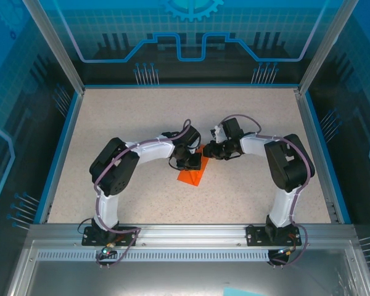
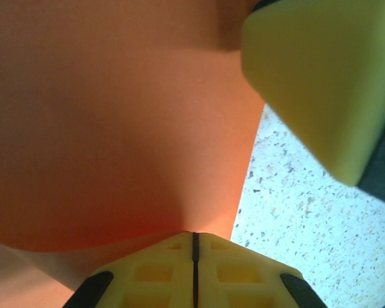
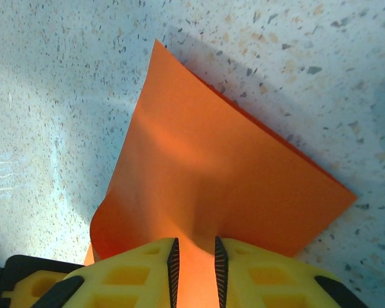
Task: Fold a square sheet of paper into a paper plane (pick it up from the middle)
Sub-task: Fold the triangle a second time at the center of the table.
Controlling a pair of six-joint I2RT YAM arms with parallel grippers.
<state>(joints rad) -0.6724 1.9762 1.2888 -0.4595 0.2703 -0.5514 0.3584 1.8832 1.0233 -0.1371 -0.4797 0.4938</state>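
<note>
The creased bright orange paper plane [image 1: 192, 177] lay on the speckled table [image 1: 129, 117] between the arms, tip pointing away from the right jaws part open around its near fold, left jaws shut against it (pinching or not, unclear).

Speckled beige tabletop [image 1: 142, 123], matte, evenly lit, shadows soft. A blue rim [image 1: 191, 86] runs along its left, right and far edges. Aluminium posts [image 1: 52, 46] rise from its two far corners. Beyond the far edge there's a translucent blue back panel [image 1: 191, 37] with line graphics and a gear motif. Tinted blue side walls [image 1: 12, 123] flank it. A slotted aluminium rail [image 1: 191, 233] runs along the near edge.
</note>
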